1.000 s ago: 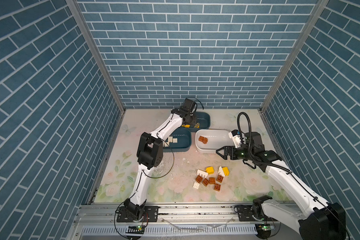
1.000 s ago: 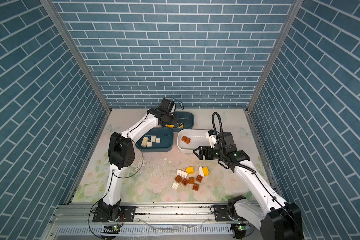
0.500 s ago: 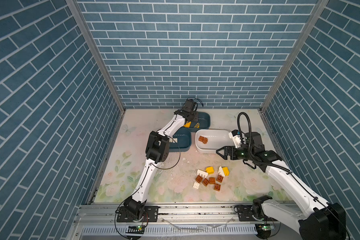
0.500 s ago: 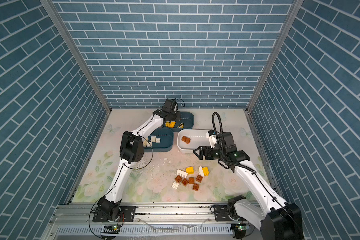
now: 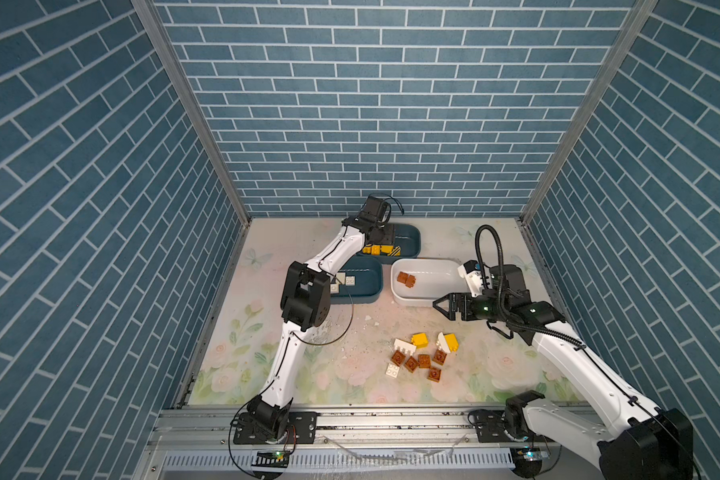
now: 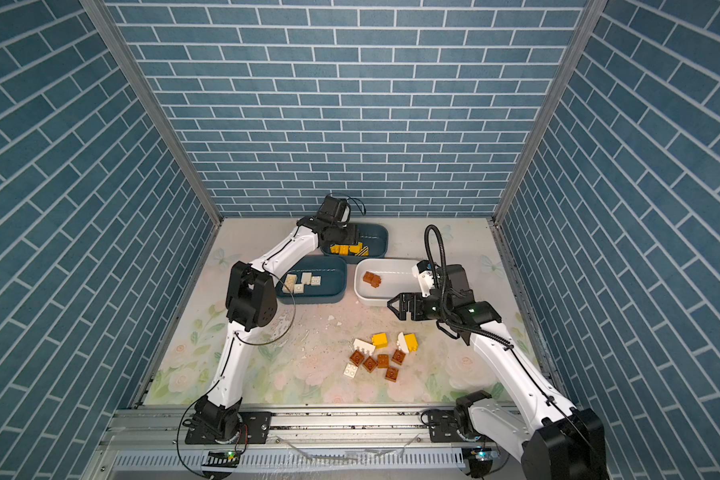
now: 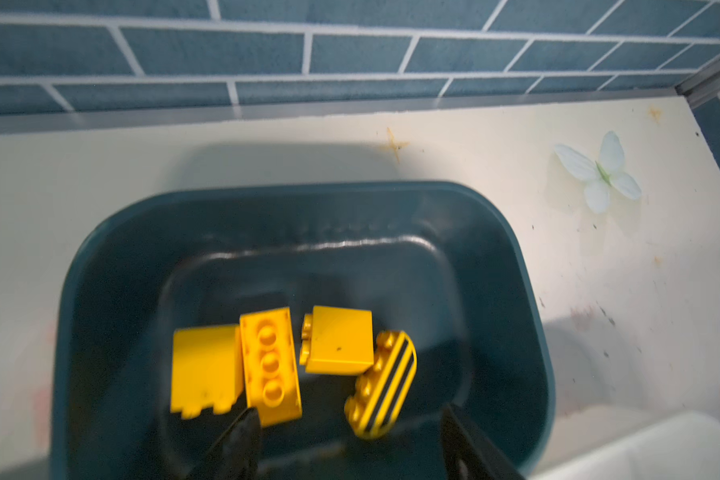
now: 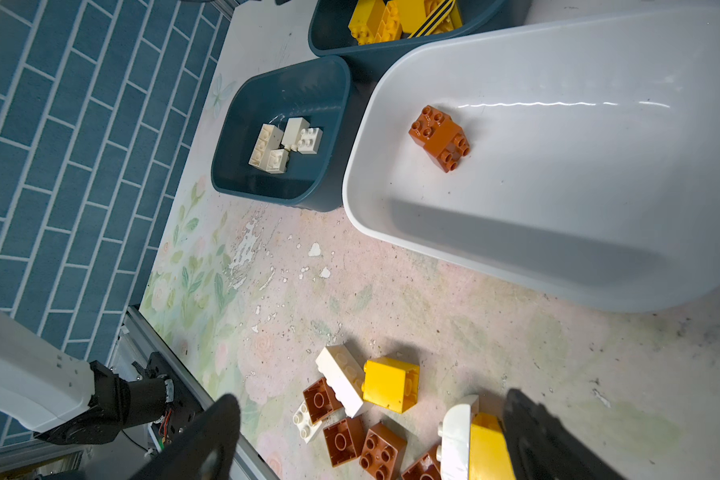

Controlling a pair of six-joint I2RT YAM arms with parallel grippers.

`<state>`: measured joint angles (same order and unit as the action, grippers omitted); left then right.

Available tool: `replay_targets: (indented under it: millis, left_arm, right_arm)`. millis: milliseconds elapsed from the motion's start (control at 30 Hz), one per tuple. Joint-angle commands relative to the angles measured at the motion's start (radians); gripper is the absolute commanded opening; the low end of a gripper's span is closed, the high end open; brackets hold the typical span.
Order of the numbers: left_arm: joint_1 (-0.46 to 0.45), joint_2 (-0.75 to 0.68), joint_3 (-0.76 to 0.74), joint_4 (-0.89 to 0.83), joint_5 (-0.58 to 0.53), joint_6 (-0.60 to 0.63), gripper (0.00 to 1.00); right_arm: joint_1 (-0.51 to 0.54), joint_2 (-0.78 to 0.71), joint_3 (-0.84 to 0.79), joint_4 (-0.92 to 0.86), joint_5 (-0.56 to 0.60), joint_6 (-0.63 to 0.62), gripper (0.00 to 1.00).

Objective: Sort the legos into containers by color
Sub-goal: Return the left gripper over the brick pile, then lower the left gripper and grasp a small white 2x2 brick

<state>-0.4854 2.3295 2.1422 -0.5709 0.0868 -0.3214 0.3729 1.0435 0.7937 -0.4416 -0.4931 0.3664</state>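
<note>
My left gripper [image 5: 385,241] hangs over the far teal container [image 5: 412,245], open, with nothing between its fingers. Just below it in the left wrist view [image 7: 348,411] lie a yellow brick with black stripes [image 7: 385,382] and three plain yellow legos [image 7: 269,361]. The near teal container [image 5: 371,291] holds cream legos [image 8: 283,143]. In the white container [image 5: 416,301] are brown legos [image 5: 406,279]. My right gripper [image 5: 441,309] hovers open beside the white container, above a loose pile of brown, white and yellow legos [image 5: 422,359].
The three containers stand close together at the back middle of the floral table. Brick walls close in the back and both sides, and a metal rail [image 5: 391,419] runs along the front. The left arm's elbow [image 5: 306,297] stands over the near teal container's left end.
The left arm has stretched farther back over the far container and its jaws have spread apart. Another plain yellow brick now lies in that container. The right arm has not moved.
</note>
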Motion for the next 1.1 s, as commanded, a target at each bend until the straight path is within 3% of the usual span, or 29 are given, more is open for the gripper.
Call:
replay_targets:
  millis: [0,333,733,1067]
  left_arm:
    - [-0.024,-0.139,-0.117,-0.056,0.023,0.051,0.71]
    - [-0.151,-0.485,-0.577,-0.112,0.041,0.047,0.72]
    - [-0.338,-0.702,-0.908,-0.082,0.081,0.096,0.72]
    - [-0.501,-0.774,-1.083,-0.105,0.026,-0.117,0.71]
  right_arm:
    - [0.003,-0.004,0.033,-0.007,-0.001,-0.009,0.98]
    - [0.003,-0.024,0.014,-0.019,-0.004,-0.008,0.98]
    - [0.003,-0.081,-0.026,-0.052,-0.007,-0.012,0.98]
    - [0.003,-0.131,-0.081,-0.063,-0.007,0.006,0.98]
